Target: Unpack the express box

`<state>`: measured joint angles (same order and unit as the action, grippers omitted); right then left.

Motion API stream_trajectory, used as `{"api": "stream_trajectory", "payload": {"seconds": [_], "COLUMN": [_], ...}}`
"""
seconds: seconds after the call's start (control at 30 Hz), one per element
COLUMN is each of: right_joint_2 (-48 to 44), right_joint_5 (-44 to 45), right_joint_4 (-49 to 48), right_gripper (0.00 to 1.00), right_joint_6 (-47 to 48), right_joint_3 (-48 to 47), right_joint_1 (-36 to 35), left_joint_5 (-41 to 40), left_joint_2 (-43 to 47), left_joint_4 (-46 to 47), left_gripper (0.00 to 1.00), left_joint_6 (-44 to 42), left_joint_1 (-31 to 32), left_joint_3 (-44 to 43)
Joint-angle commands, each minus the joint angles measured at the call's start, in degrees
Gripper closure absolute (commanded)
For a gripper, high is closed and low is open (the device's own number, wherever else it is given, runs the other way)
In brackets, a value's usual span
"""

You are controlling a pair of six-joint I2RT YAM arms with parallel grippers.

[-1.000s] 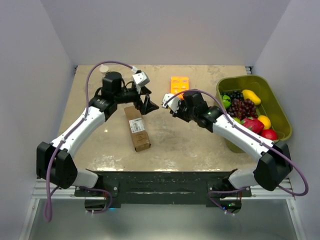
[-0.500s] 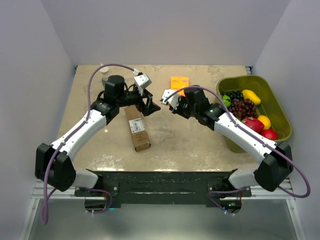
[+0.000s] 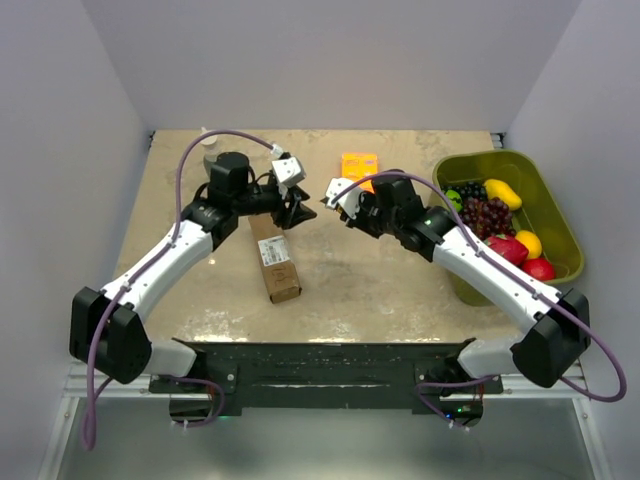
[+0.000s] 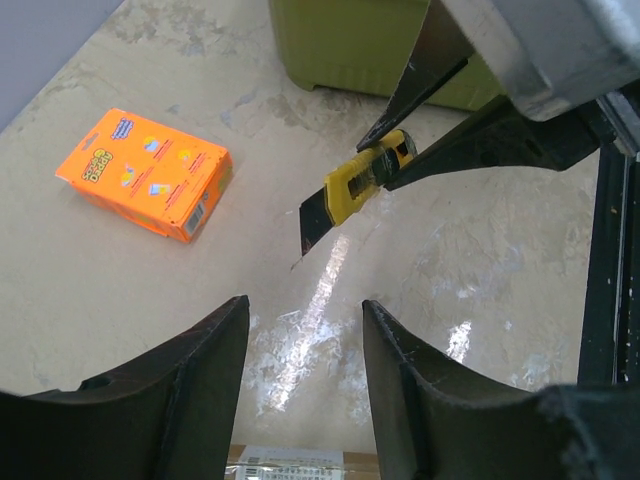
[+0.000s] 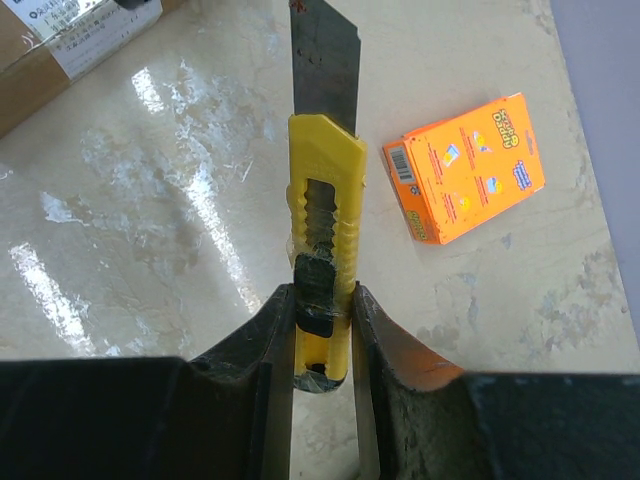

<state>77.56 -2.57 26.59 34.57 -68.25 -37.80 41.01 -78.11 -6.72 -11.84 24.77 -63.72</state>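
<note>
The express box is a long brown carton with a white label, lying flat left of centre; its label shows in the left wrist view and the right wrist view. My left gripper hovers past the box's far end, its jaws partly apart over bare table with nothing between them. My right gripper faces it from the right, shut on a yellow utility knife. The knife's blade is extended and points toward the left gripper.
A small orange flat box lies at the back centre. A green bin holding fruit stands at the right edge. White walls close in the table on three sides.
The left gripper's jaws have narrowed and it has shifted slightly right. The right gripper with the knife has edged up and left toward it.
</note>
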Motion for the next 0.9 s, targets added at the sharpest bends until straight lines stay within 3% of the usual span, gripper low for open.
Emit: {"api": "stream_trajectory", "payload": {"seconds": [0.0,0.23,0.37,0.7,0.87], "right_joint_2": [-2.2,-2.5,-2.4,-2.4,-2.2], "right_joint_5": [-1.1,-1.1,-1.1,-1.0,-0.9], "right_joint_4": [0.1,0.3,0.3,0.2,-0.1], "right_gripper": [0.99,0.99,0.99,0.99,0.99], "right_joint_6": [0.0,-0.3,-0.3,-0.1,-0.4], "right_joint_3": [-2.4,-2.3,-2.1,-1.6,-1.6], "right_joint_1": [0.2,0.2,0.2,0.2,0.2], "left_joint_5": [1.7,4.7,5.7,5.9,6.8], "left_joint_2": [-1.6,-3.6,-4.2,-5.7,-6.7], "left_joint_4": [3.6,5.2,5.8,8.7,7.7], "left_gripper": [0.45,0.51,0.60,0.67,0.79], "left_joint_6": [-1.2,0.7,2.5,3.7,3.3], "left_joint_1": [-0.1,0.0,0.2,0.2,0.2], "left_joint_3": [-1.1,-3.2,-3.3,-4.9,-6.0]}}
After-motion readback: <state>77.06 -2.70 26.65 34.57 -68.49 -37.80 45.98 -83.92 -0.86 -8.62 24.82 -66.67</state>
